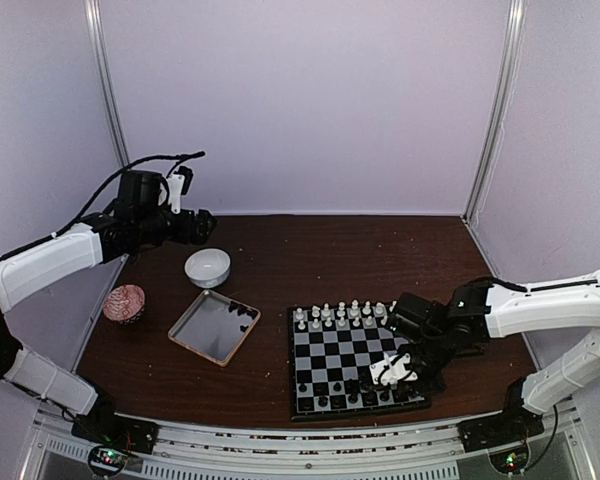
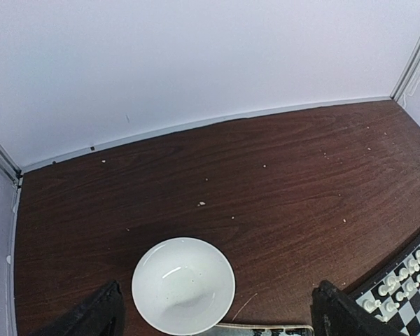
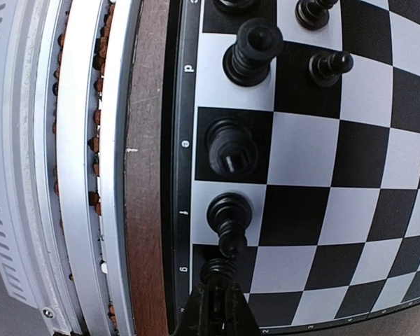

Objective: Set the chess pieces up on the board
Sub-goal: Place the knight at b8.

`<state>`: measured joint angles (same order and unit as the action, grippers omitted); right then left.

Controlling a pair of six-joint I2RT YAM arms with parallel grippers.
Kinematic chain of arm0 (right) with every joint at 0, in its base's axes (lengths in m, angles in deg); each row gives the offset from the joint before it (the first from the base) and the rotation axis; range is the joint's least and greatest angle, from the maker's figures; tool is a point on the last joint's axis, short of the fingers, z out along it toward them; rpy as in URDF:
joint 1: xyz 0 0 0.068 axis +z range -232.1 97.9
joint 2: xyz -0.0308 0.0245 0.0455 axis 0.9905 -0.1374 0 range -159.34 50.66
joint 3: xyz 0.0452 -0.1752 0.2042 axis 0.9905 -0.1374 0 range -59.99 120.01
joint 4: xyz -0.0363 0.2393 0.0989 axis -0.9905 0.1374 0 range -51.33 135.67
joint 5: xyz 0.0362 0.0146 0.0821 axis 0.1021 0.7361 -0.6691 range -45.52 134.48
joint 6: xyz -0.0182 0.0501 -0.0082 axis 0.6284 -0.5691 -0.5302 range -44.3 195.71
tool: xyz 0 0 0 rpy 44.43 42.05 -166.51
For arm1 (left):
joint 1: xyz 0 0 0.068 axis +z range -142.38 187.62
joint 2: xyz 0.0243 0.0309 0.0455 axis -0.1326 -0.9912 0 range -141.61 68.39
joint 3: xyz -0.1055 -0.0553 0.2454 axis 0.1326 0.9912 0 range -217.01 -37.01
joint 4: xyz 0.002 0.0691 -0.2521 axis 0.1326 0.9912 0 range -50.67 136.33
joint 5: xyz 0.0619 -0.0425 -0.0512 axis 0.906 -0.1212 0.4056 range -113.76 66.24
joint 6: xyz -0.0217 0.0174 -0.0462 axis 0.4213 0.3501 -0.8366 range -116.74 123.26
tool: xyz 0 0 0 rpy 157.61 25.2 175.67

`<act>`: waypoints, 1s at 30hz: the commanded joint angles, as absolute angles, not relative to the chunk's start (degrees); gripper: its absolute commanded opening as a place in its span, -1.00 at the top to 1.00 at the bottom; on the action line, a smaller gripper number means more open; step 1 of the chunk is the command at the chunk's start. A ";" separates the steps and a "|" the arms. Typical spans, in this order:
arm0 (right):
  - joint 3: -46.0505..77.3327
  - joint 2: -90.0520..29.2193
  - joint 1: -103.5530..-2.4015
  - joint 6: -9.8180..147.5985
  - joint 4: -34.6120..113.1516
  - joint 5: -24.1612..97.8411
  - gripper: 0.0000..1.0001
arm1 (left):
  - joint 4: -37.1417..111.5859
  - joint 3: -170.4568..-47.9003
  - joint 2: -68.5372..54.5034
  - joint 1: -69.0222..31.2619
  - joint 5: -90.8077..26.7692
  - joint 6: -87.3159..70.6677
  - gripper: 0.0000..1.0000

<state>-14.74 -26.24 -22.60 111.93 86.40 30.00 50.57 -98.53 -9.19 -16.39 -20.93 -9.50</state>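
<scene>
The board (image 1: 355,362) lies at the near right, with white chess pieces (image 1: 340,314) along its far rows and black chess pieces (image 1: 325,391) along its near rows. My right gripper (image 1: 393,371) hangs low over the board's near right part. In the right wrist view the right gripper (image 3: 220,302) is shut on a small black piece (image 3: 220,269) over an edge square, just behind another black piece (image 3: 229,215). My left gripper (image 1: 194,226) is raised at the far left, open and holding nothing. Its fingers (image 2: 94,315) stand wide apart, higher than a white bowl (image 2: 183,285).
A shallow tray (image 1: 208,330) with a few black pieces (image 1: 245,312) in its far corner lies left of the board. The white bowl (image 1: 208,267) stands behind it, with a pink patterned object (image 1: 124,303) at the left edge. The metal rail (image 3: 77,175) runs along the table's near edge.
</scene>
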 commanded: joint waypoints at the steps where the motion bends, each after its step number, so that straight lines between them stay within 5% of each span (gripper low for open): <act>1: -15.30 -26.89 -22.15 112.49 85.85 30.44 0.97 | 49.69 -100.42 -9.61 -16.50 -20.39 -9.80 -0.89; 10: -15.32 -27.79 -22.07 112.03 85.45 31.27 0.94 | 49.91 -100.52 -9.34 -16.54 -20.39 -9.73 -0.89; 25: -9.85 -22.19 -22.22 111.38 93.03 28.27 0.54 | 53.23 -102.54 -11.18 -16.54 -20.48 -9.78 -0.87; 30: -6.63 -17.62 -26.39 110.31 93.42 26.93 0.51 | 64.21 -108.82 -15.14 -16.50 -20.68 -11.36 -0.68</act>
<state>-9.69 -21.26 -23.34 111.36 91.91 28.78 56.28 -103.09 -12.12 -16.39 -20.97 -9.72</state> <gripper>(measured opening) 0.234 0.874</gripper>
